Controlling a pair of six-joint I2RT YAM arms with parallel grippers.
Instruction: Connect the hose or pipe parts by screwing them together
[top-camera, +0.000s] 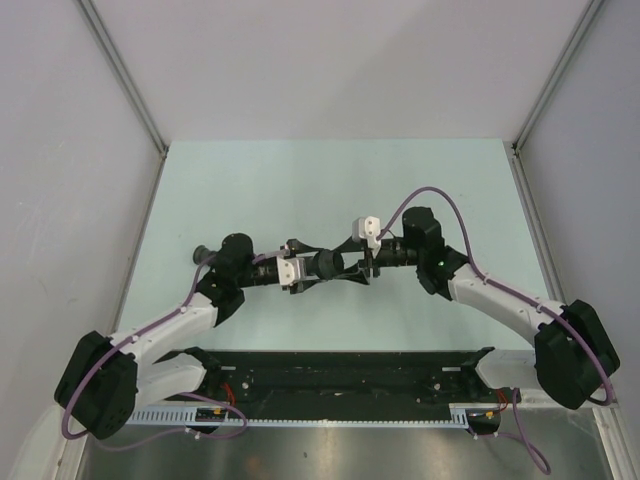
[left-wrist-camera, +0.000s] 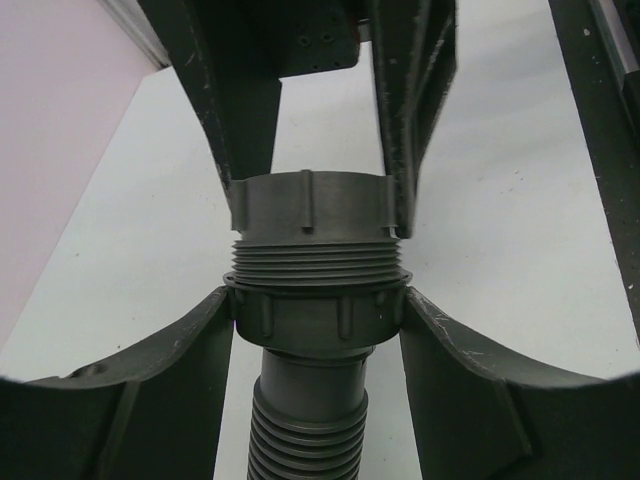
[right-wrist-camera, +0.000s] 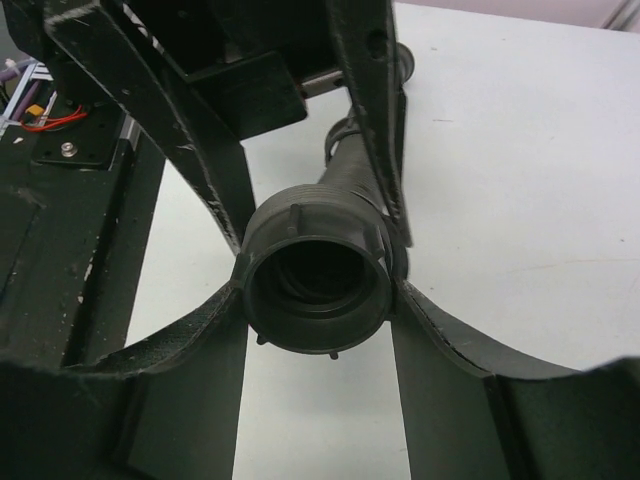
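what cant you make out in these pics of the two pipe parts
- Left wrist view: the tube's other end runs off the bottom edge. The nut hides how far the threads reach inside it.
- Right wrist view: the nut's wide mouth faces the camera and covers part of the threads behind it.
- Top view: the joint is too small and dark to read.

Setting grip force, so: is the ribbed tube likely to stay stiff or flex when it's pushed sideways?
The tube is corrugated below its collar, so it probably flexes there; holding it at the collar, as the left fingers do, seems wiser. Round all over, it would likely roll if laid down.
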